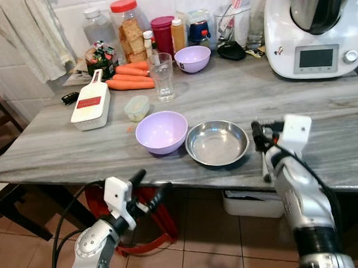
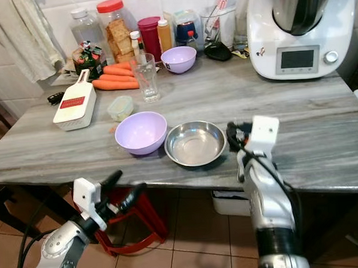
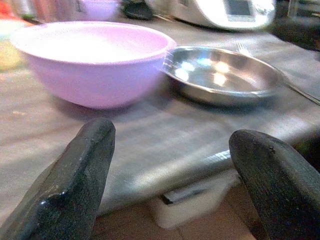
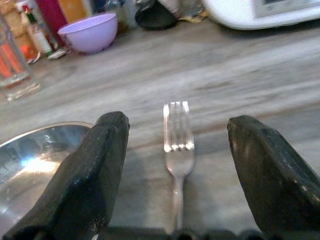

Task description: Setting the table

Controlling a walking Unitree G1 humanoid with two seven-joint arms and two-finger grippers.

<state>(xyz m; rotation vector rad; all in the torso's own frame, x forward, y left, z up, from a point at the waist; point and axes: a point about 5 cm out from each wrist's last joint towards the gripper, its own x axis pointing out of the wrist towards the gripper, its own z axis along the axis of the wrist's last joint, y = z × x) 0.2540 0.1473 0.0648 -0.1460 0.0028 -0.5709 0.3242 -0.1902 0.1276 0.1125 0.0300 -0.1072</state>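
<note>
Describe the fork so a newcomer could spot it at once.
Start at the grey marble table and go to its front edge, where a steel bowl sits beside a lilac bowl. The fork lies flat just right of the steel bowl, between the open right end effector's fingers: thin, silver, the sole cutlery there.

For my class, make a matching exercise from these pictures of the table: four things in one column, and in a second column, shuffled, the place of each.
Things:
1. steel bowl
2. fork
3. drinking glass
4. white grater

Places:
A. between the open fingers of the right gripper
B. toward the table's left end, left of the small lidded tub
C. right of the big lilac bowl, near the front edge
D. standing just in front of the carrots

Pairs: 1-C, 2-A, 3-D, 4-B
</note>
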